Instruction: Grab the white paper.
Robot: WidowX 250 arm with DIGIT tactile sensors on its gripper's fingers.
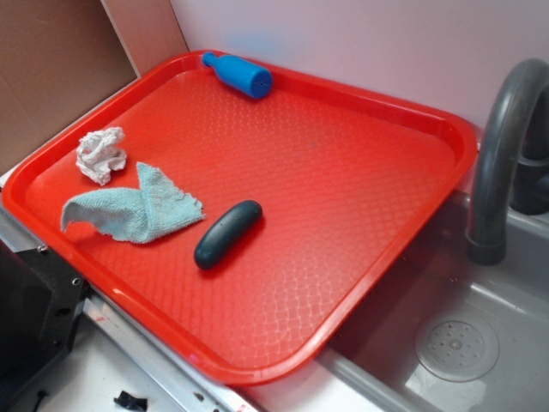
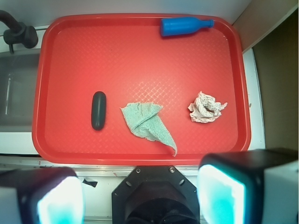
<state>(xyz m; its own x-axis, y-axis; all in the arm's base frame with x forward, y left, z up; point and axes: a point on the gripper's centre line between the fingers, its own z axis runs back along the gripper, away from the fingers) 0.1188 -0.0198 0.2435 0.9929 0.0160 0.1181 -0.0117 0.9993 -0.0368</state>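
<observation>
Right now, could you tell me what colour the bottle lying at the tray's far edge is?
The bottle is solid blue, clearest in the wrist view.

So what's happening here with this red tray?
A robot arm is set to pick up the white paper, a crumpled wad on the red tray. Its gripper hangs open high above the tray's near edge, touching nothing. A blue-green cloth, a dark oblong object and a blue bottle lie there too.

Crumpled paper (image 1: 101,154) — glossy plastic tray (image 1: 360,103).
</observation>
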